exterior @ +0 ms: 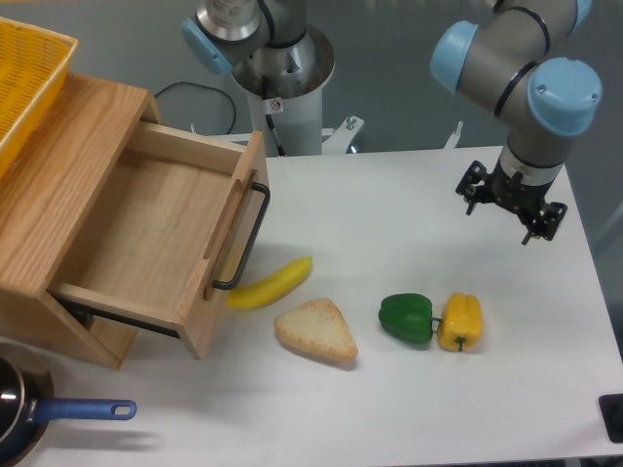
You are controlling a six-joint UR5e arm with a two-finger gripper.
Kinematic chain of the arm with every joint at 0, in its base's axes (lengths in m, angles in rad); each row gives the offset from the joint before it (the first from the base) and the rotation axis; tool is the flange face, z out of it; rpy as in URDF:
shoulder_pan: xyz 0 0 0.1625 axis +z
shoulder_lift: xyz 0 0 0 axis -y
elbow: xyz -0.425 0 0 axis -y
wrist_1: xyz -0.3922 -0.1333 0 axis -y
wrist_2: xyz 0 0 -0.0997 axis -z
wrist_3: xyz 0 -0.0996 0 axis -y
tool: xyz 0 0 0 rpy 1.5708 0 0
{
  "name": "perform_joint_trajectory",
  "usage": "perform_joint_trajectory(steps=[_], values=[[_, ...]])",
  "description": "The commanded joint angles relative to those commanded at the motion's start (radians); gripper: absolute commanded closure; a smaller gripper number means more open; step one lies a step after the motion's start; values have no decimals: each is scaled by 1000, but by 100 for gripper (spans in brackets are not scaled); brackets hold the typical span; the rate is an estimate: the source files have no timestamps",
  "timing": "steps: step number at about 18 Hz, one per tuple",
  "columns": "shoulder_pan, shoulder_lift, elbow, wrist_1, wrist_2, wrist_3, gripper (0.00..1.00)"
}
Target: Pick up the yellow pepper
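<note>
The yellow pepper (460, 321) lies on the white table right of centre, glossy and lobed, its dark stem pointing toward the front. It touches a green pepper (406, 317) on its left. My gripper (512, 208) hangs above the table to the pepper's upper right, well apart from it. Its black fingers are seen from above and nothing is between them; they are open.
A slice of bread (316, 332) and a banana (271, 283) lie left of the peppers. A wooden box with an open drawer (156, 229) fills the left side, a yellow basket (27, 78) on top. A blue-handled pan (58, 413) sits at the front left corner.
</note>
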Motion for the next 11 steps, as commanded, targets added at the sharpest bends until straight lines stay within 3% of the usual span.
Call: perform_joint_trajectory(steps=[9,11], values=[[-2,-9,-23,3,-9,2,0],[0,-14,-58,55,-12,-3,0]])
